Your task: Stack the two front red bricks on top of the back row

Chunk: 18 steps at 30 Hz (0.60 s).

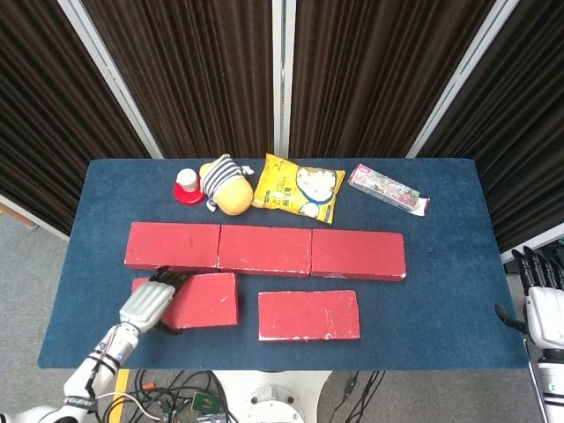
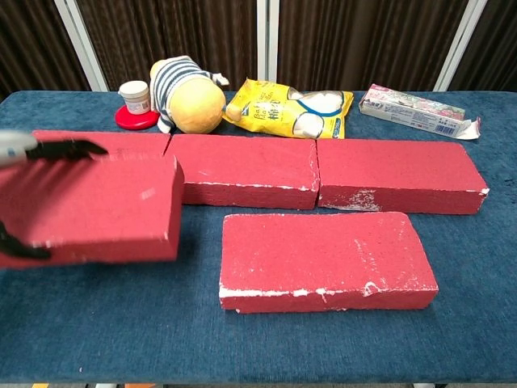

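So the left hand (image 1: 148, 302) has its fingers clamped on the front left brick (image 1: 196, 300), fingers over the far edge and thumb under the near side. In the chest view that brick (image 2: 89, 212) is off the bench (image 1: 441, 308) and overlaps the near face of the back row's left brick (image 1: 173, 246). The other front brick (image 1: 308, 315) lies flat on the blue bench, just in front of the middle back brick (image 1: 264, 250) and the right back brick (image 1: 358, 255).

No real containers, except a little white jar (image 2: 134, 96) on a red lid or dish (image 2: 136, 118) at the back; can't see inside.

Beside it are a striped plush toy (image 2: 187, 94), a yellow snack bag (image 2: 283, 111) with a picture of white marshmallows, and a long flat packet (image 2: 416, 111) at back right. Print's too small to read.

The right hand (image 1: 541, 295) sits off the bench's right edge, fingers apart, holding nothing.
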Available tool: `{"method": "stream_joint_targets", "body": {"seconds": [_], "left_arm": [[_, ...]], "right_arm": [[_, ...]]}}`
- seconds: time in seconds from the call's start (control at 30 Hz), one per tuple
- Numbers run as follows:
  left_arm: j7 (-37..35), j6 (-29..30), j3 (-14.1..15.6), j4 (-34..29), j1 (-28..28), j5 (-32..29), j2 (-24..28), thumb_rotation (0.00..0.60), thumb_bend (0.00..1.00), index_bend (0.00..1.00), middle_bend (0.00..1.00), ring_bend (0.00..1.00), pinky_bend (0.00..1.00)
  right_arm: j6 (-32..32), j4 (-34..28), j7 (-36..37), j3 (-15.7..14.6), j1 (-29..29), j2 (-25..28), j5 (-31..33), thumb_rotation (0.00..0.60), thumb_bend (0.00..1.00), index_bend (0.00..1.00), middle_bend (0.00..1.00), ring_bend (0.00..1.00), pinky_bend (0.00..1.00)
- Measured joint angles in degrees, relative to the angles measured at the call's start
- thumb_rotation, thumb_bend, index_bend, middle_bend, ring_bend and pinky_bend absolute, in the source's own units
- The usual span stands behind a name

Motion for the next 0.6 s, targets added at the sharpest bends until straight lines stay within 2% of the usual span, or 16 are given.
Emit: {"method": "stream_joint_targets", "body": {"seconds": [0.13,0.3,0.6], "left_arm": [[-2.0,-2.2,-3.7,0.4,-2.7,-2.6,3.4,0.6,0.17,0.05,0.17,0.16,0.02],[-4.4,-7.3,-7.2,2.9,-7.0,-6.0,4.6,0.6,0.17,0.05,0.17,0.16,0.02],[-7.5,-17.0,-9.6,12.4,-14.8,-10.6,0.4,0.6,0.17,0.05,0.17,0.16,0.02]], "right_arm": [[0.2,-0.6,-0.7,-0.1,0.1,0.3,-0.6,0.6,0.15,0.0,0.0,0.0,0.0],[-0.4,-0.9,-1.3,-0.2,0.4,0.3,-0.3,0.6,0.15,0.0,0.0,0.0,0.0],[0.1,-2.5,-2.0,-0.2,0.4,1.1,-0.9,0.6,0.15,0.0,0.0,0.0,0.0]]}}
